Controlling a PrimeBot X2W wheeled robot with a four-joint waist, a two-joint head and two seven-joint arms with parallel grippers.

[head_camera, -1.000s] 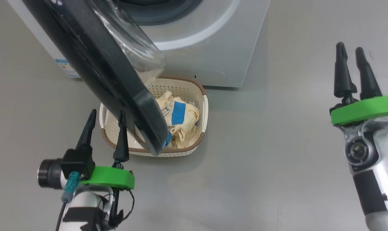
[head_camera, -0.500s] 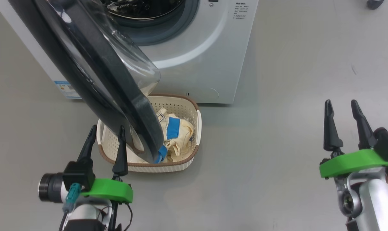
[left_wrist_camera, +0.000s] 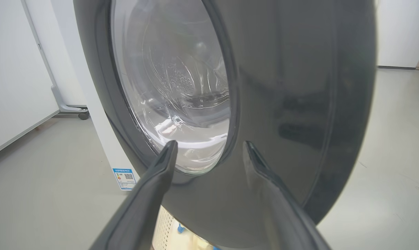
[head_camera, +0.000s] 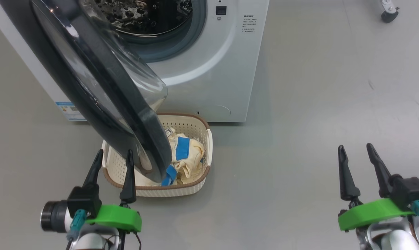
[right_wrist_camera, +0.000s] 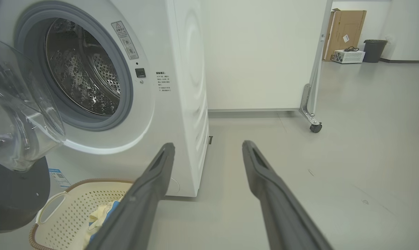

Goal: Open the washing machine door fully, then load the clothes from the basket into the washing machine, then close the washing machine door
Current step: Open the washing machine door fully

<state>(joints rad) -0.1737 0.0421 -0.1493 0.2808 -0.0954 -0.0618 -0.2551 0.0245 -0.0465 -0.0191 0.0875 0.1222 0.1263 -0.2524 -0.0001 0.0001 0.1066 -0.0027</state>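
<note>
Both jaws gape empty: left gripper (head_camera: 114,153) beside door (head_camera: 102,100), right gripper (head_camera: 355,147) pulled back; door still overhangs basket (head_camera: 174,192), so opening remains unfinished.

A bare lab or test hall, staged for laundry work.

The washing machine (right_wrist_camera: 181,104) stands on its own on a wide, smooth grey floor (head_camera: 299,139), with the basket (head_camera: 195,180) set straight on that floor in front of it. White partition panels stand around it: one panel (right_wrist_camera: 265,52) on a castor (right_wrist_camera: 315,127) behind it to the right, another (left_wrist_camera: 15,69) to its left. Far off on the right, by a pale wall, a cardboard box (right_wrist_camera: 346,31) stands by a small white device (right_wrist_camera: 348,56) and a dark bin (right_wrist_camera: 374,50).
</note>
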